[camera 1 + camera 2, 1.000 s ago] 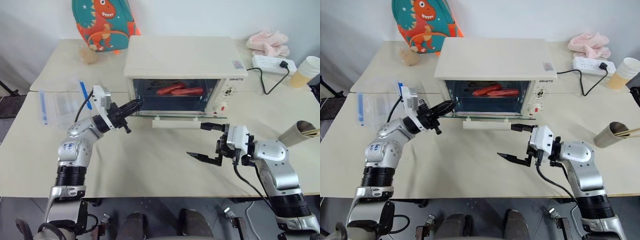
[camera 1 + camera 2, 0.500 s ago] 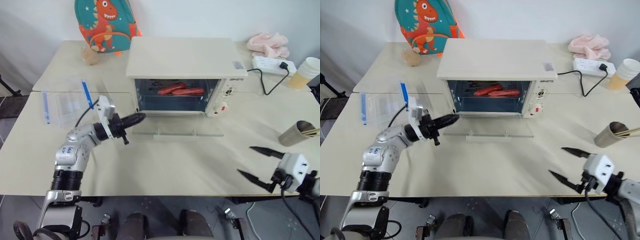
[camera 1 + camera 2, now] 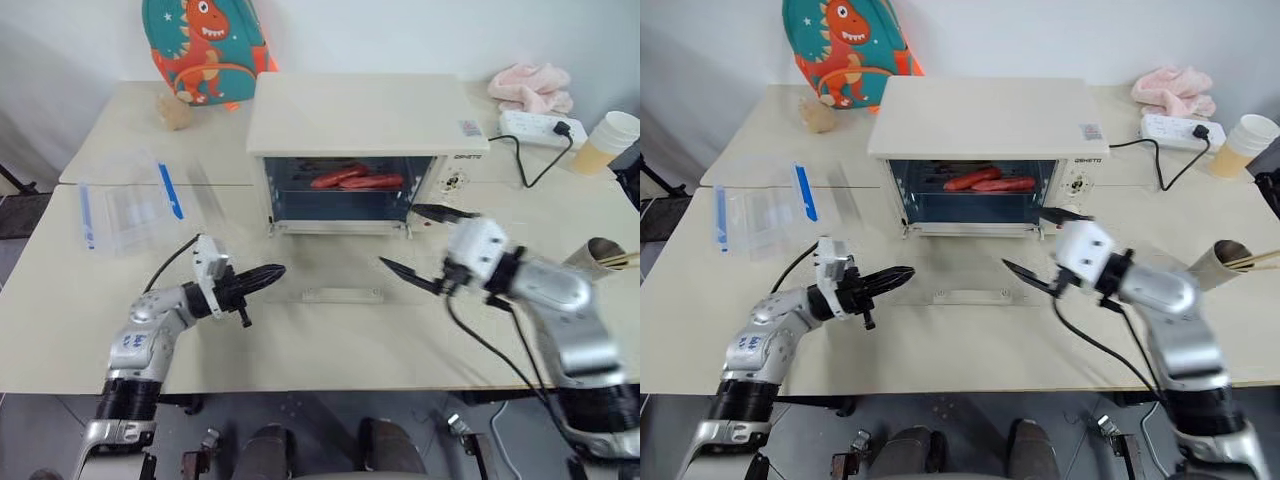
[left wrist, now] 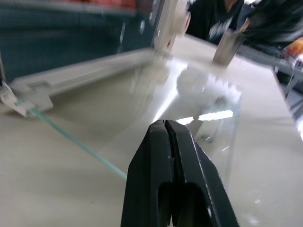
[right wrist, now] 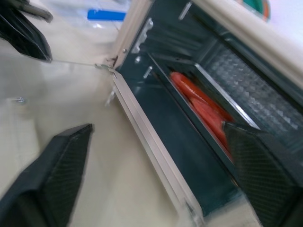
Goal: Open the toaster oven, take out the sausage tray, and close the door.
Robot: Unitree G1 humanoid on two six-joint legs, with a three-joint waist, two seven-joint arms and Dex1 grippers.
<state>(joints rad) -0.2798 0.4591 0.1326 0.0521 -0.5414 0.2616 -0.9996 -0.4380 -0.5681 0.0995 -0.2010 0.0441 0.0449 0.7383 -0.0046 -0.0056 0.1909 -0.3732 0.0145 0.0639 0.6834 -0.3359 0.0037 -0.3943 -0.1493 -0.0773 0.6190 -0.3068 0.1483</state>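
The cream toaster oven (image 3: 360,112) stands mid-table with its glass door (image 3: 342,295) dropped flat onto the table, bar handle nearest me. Inside, two red sausages (image 3: 356,180) lie on the sausage tray (image 5: 187,111), of which I see little but a dark rim. My left gripper (image 3: 279,270) is shut and empty, low over the table by the door's left edge and pointing right. My right gripper (image 3: 398,236) is open and empty, hovering over the door's right side and facing the oven's opening. The right wrist view looks between the open fingers (image 5: 52,179) at the sausages.
A clear plastic box with blue clips (image 3: 130,208) lies at the left. A dinosaur backpack (image 3: 205,45) stands behind the oven. A pink cloth (image 3: 530,85), a power strip (image 3: 545,125), a paper cup (image 3: 612,140) and a holder with chopsticks (image 3: 600,255) are at the right.
The door has dropped from half open to flat on the table. My left gripper has sunk and drawn back toward me. My right gripper swung out right, then came back before the opening.
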